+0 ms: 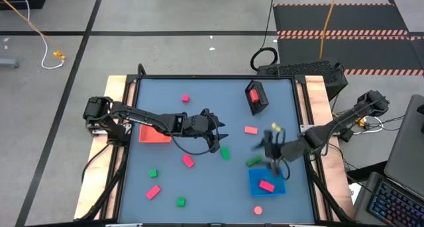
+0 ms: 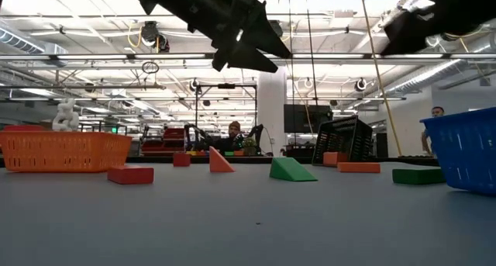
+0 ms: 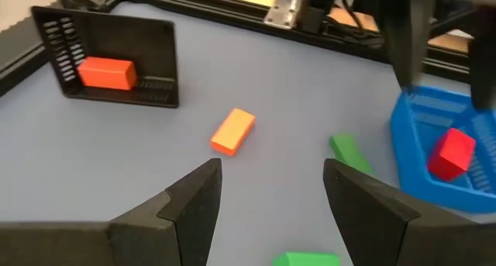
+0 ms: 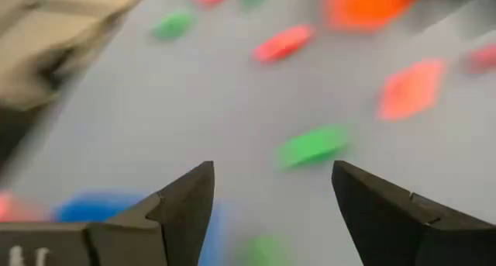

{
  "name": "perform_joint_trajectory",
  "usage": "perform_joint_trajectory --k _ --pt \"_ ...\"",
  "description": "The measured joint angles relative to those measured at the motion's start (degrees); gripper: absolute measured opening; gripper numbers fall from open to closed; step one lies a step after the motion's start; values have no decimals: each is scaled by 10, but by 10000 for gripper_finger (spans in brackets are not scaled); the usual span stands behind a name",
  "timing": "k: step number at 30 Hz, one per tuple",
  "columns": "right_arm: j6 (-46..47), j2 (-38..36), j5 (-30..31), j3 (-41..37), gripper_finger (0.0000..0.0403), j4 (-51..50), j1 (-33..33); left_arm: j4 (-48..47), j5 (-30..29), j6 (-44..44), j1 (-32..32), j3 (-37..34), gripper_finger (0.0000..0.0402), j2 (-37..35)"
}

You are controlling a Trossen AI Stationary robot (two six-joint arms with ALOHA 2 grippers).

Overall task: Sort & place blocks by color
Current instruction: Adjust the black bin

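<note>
Right wrist view: blurred blocks (image 4: pixel 312 146), possibly green.

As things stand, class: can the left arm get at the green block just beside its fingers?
Probably yes. The left gripper hangs open above the table, and the green block lies just beside it on bare table, nothing on top or between. The right gripper is off over the blue tray.

Orange-red tray (image 1: pixel 154 134), blue tray (image 1: pixel 278 187), tilted black tray (image 1: pixel 256 98), grey table (image 1: pixel 199 187)
</note>
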Motion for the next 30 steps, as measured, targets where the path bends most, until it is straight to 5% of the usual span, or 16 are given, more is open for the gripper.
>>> perform_joint_trajectory --k 4,7,13,21,30 --pt "-113 -28 230 0 239 48 -29 -6 -3 16 -1 0 230 0" --pt "-195 -28 306 0 229 103 -78 -6 -4 38 2 0 230 0" --pt "-176 13 284 0 214 115 -231 -13 -9 39 17 0 230 0" --pt "-98 120 134 0 212 120 -406 -47 -12 4 16 -12 230 0" --pt "-116 187 74 0 212 154 -497 -42 -18 13 34 -14 230 0"
